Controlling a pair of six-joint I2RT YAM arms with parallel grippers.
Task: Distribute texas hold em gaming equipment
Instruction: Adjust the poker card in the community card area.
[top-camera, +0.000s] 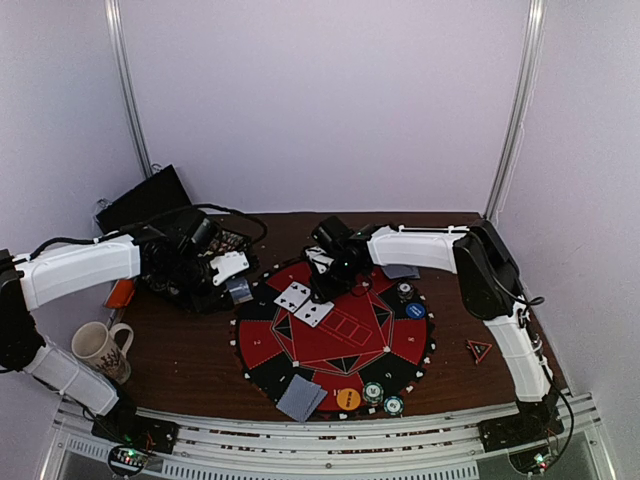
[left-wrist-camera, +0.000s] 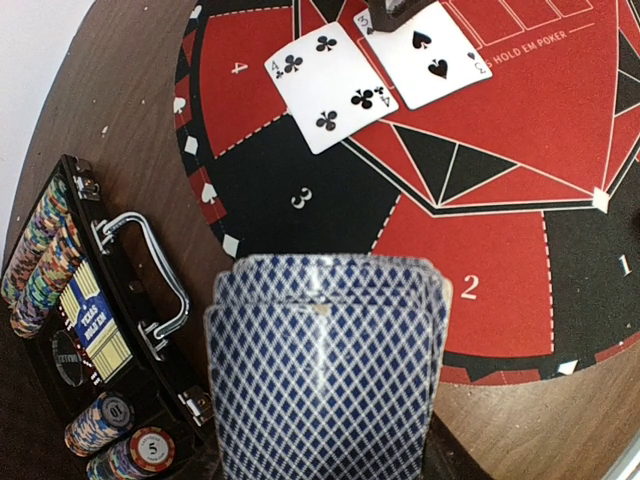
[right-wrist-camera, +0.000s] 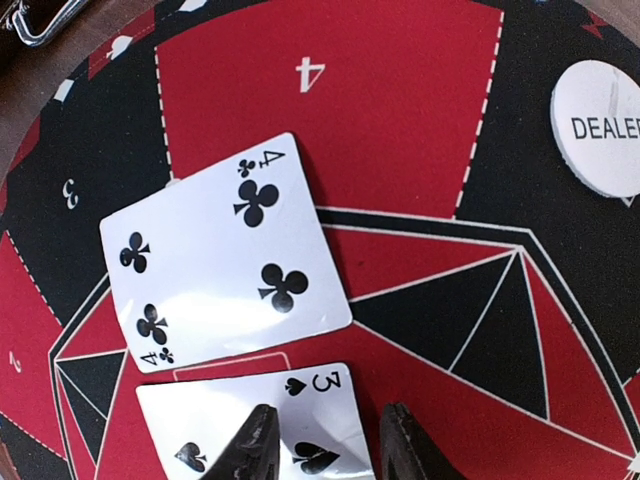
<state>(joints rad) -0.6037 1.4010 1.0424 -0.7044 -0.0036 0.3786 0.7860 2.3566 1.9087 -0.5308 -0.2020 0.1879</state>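
Top view: soft, even overhead light, low-res, slightly hazy; walls (top-camera: 320, 100) bright pale lilac, table (top-camera: 190, 350) dim, shadows faint. L wrist: strong fisheye bend at edges, case (left-wrist-camera: 90, 330) curved; card fan (left-wrist-camera: 325, 400) close to lens, a bit soft. R wrist: sharp, glare patch on 4 of clubs (right-wrist-camera: 225, 255); fingers (right-wrist-camera: 255, 445) dark, out of focus.

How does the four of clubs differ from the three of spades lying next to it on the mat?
The four of clubs shows club pips, the three of spades spade pips. The four of clubs lies free; the right hand hangs open over the three of spades. Both lie face up on the mat.
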